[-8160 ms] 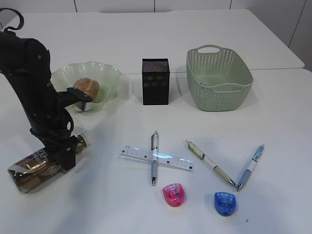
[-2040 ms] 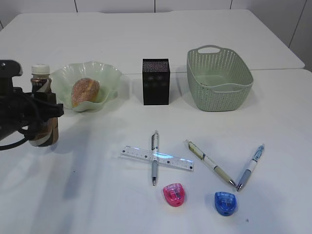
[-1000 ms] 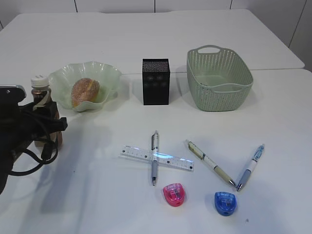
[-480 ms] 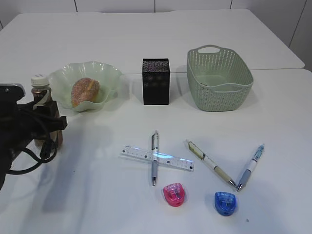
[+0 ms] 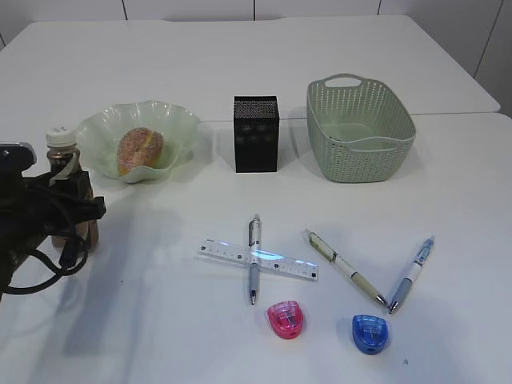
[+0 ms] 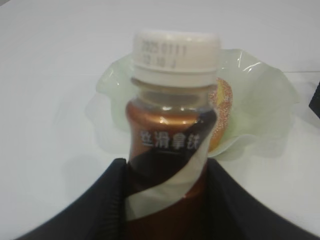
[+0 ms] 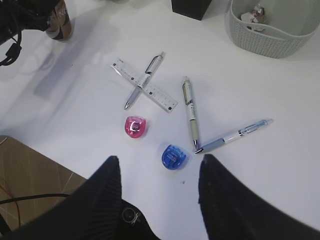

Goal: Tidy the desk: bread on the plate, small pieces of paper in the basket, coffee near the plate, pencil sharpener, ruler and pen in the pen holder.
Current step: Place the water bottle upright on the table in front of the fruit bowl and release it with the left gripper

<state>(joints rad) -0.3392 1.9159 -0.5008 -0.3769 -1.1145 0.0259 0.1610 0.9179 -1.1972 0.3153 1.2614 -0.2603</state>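
Observation:
The coffee (image 5: 61, 152) stands upright just left of the plate (image 5: 181, 122), with my left gripper (image 5: 74, 206) shut on its body; close up, the bottle (image 6: 170, 125) fills the jaws. The bread (image 5: 141, 150) lies in the plate. A ruler (image 5: 282, 263) lies across one pen (image 5: 254, 258); two more pens (image 5: 345, 267) (image 5: 411, 274) lie to its right. A pink pencil sharpener (image 5: 285, 318) and a blue one (image 5: 370, 332) sit near the front edge. The pen holder (image 5: 255, 134) stands mid-desk. My right gripper (image 7: 160, 158) hangs open, high above the blue sharpener (image 7: 174, 156).
The basket (image 5: 360, 136) stands at the back right, with small paper pieces (image 7: 256, 12) inside. The desk's front edge (image 7: 35, 150) shows in the right wrist view, with brown floor below it. Left-arm cables (image 5: 48, 256) hang beside the bottle.
The bottle, earlier lying tilted in the left gripper, now stands upright beside the plate. Over the last second it shifted only slightly left and down.

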